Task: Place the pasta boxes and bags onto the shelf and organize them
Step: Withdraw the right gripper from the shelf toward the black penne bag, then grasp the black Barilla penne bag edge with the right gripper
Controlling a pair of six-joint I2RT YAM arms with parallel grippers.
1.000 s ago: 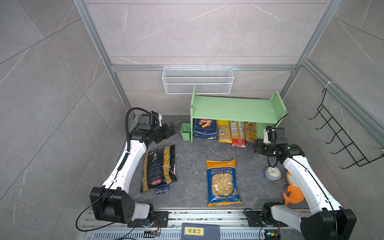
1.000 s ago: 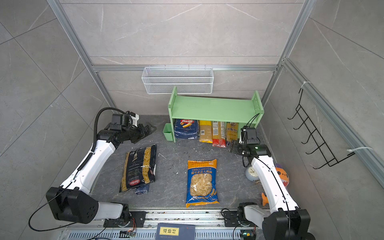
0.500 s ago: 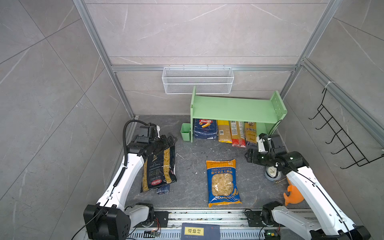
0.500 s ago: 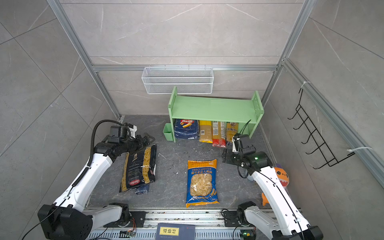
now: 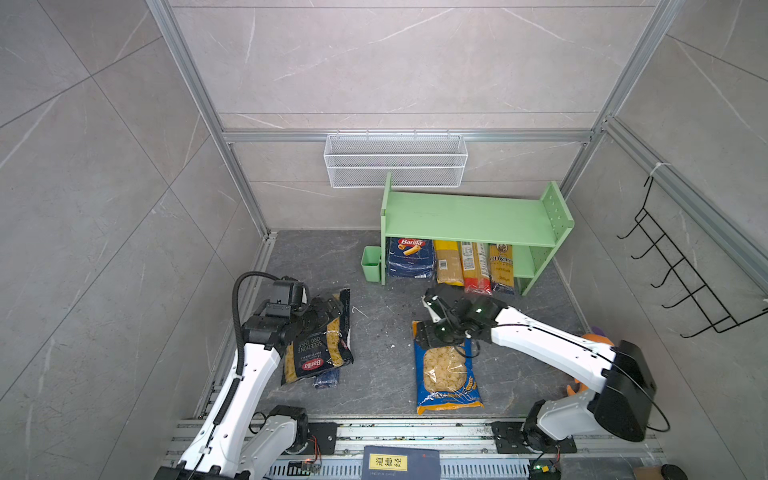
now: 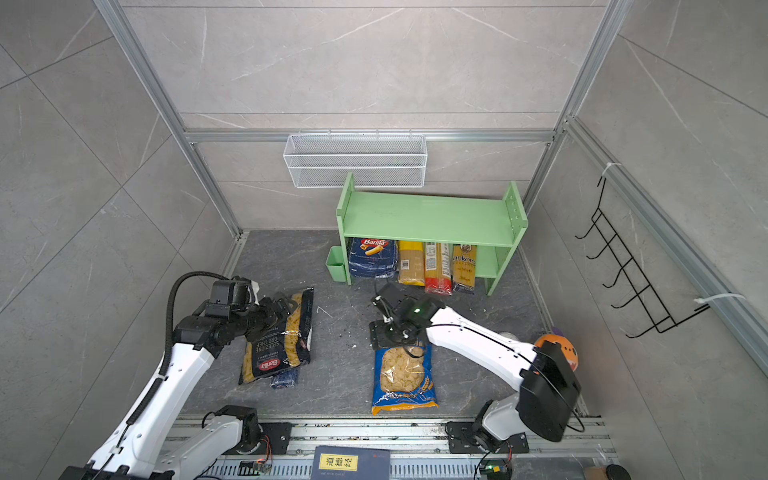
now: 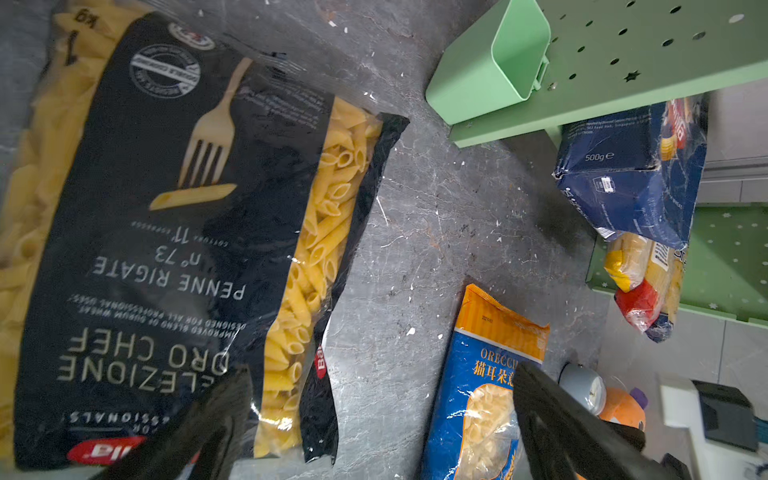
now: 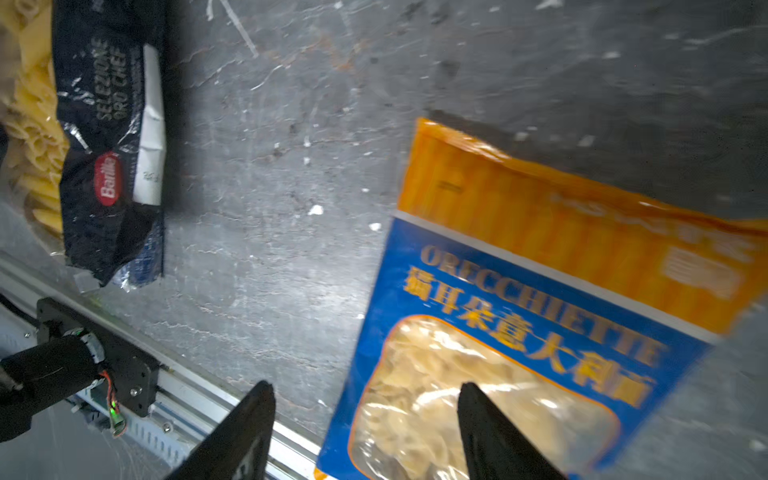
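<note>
Now the left gripper (image 7: 380,382) hovers open-jawed over the black plastic penne bag (image 5: 320,353), lower left; the right gripper (image 8: 365,392), jaws also apart and empty, over the blue-orange orecchiette bag (image 5: 446,374). Next, probably: descend, clamp.

PENNE RIGATE n°73 on black bag (image 7: 166,249), ORECCHIETTE on blue-orange bag (image 8: 540,291), Barilla, 500g on blue carton (image 7: 623,187)

White links (image 5: 540,340), black joints (image 5: 619,399); ribbed black hose (image 5: 235,307), left arm (image 5: 253,370); black-fingered right tool (image 8: 365,390).

Penne bag (image 5: 320,353) black, yellow window; orecchiette bag (image 5: 446,374) blue, orange top; shelf (image 5: 469,218) light green.
</note>
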